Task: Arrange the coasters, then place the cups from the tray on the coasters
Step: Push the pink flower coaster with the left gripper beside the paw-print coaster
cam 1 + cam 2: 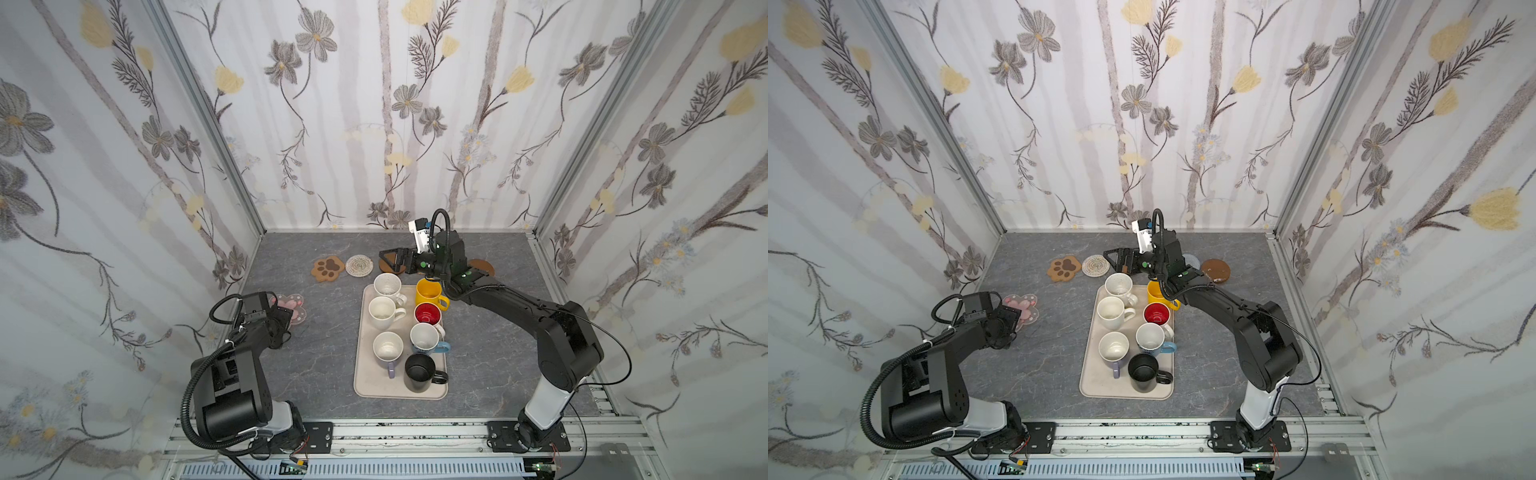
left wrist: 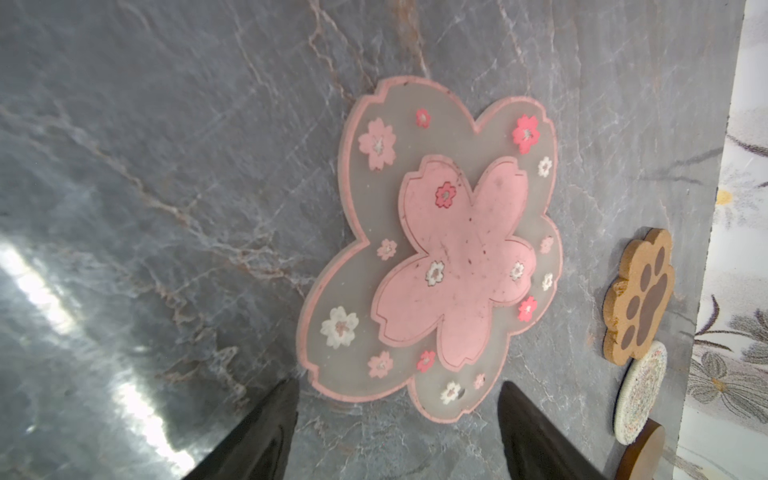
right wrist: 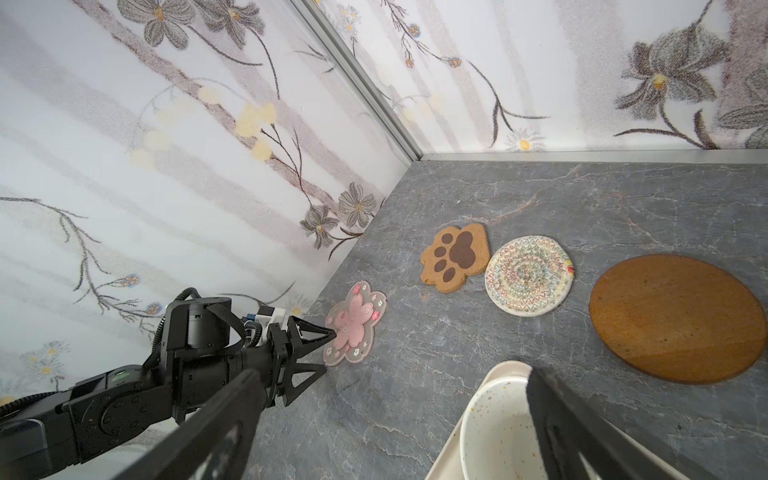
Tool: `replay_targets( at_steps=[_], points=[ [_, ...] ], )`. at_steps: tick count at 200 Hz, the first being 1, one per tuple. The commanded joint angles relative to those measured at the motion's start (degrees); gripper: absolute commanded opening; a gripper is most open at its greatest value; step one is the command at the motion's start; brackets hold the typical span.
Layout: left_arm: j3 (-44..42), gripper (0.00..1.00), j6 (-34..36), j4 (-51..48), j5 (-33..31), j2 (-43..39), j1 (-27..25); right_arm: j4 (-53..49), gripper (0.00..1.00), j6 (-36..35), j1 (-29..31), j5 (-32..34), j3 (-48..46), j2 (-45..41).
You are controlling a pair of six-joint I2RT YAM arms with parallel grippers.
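- The left claw (image 3: 328, 351) sits low at the near edge of the pink flower mat (image 2: 432, 257). Its fingers are spread wide and there is nothing between them.
- That mat lies flat on the grey table (image 1: 316, 374), on the left and well apart from the tray (image 1: 360, 374). We judge the spot leaves room for a mug. We cannot tell whether a fingertip touches the mat's rim.
- The right claw (image 1: 387, 261) hangs just past the far end of the tray, fully spread and holding nothing. It is near a big brown round mat (image 3: 677, 318) that lies just beyond the speckled mug (image 1: 386, 284).
- The paw mat (image 1: 328, 269) and the woven round mat (image 1: 359, 265) lie just beside each other along the back. To the right, partly hidden by the arm, we see a grey-blue mat (image 1: 1191, 259) and a dark brown disc (image 1: 1216, 270).
- We take this back row as a way to keep the mats clear of the tray.
- The yellow mug (image 1: 428, 293), red-lined mug (image 1: 427, 313), blue mug (image 1: 424, 337), black mug (image 1: 419, 372), lavender mug (image 1: 387, 347) and cream mug (image 1: 382, 312) stand upright on the tray with the speckled one. None is on a mat, so we judge the mat step is not finished.
- Two risks we see: the flower mat is thin and flat, so it will be hard to pinch, and the paw and woven mats are close enough that mugs there could crowd.
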Motion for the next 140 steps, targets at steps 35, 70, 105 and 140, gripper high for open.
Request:
replay_targets(
  at_steps=[35,70,105,140],
  points=[
    [2.7,0.79,0.8,1.0,-0.1,4.6,0.0,-0.1,1.00,-0.6,0.3,0.6,0.9,-0.6],
    [4.8,0.79,-0.6,3.3,0.5,7.4,-0.1,-0.4,1.00,-0.7,0.3,0.9,0.9,-0.2],
    [7.8,0.79,-2.0,4.4,0.4,10.6,-0.5,-1.2,1.00,-0.8,0.3,1.3,1.6,0.5],
    [11.1,0.79,-3.3,5.4,0.1,14.5,-1.5,-1.9,1.00,-0.8,0.3,1.7,2.6,1.2]
  ],
)
